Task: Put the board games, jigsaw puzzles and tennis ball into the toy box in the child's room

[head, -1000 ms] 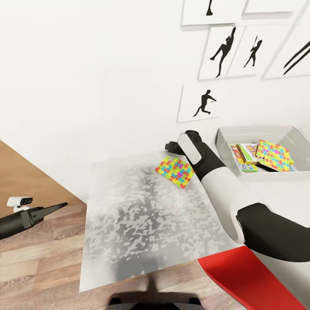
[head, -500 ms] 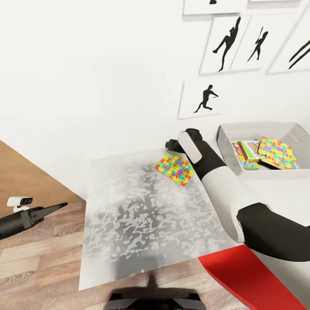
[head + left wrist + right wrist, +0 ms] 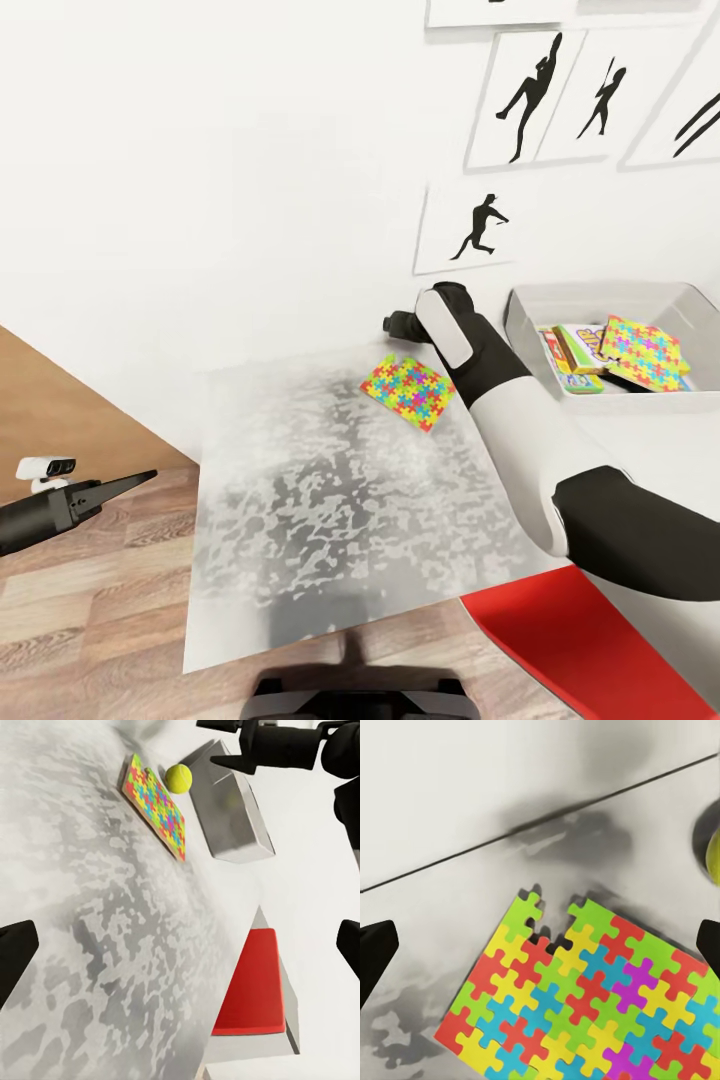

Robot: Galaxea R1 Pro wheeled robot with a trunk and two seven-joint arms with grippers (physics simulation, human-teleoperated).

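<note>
One jigsaw puzzle [image 3: 407, 392] lies flat on the pale speckled table [image 3: 320, 500], close to the wall. My right gripper [image 3: 398, 324] hovers open just above its far edge, and the right wrist view looks straight down on the jigsaw puzzle [image 3: 585, 997] between the open right gripper [image 3: 540, 945]. The tennis ball [image 3: 178, 778] rests beside the jigsaw puzzle [image 3: 154, 802], between it and the toy box [image 3: 229, 814]. The toy box [image 3: 610, 300] holds a second jigsaw puzzle [image 3: 640, 352] and a white-green board game [image 3: 578, 358]. My left gripper [image 3: 135, 480] hangs open off the table's left side.
Black sports-silhouette pictures [image 3: 470, 230] hang on the white wall behind the table. A red panel [image 3: 580, 640] sits below the table's near right corner. Wood-plank floor [image 3: 90, 600] lies to the left of the table.
My right gripper has crept a little toward the wall past the jigsaw puzzle's far edge. The head view tilted slightly. The left arm stayed put.
</note>
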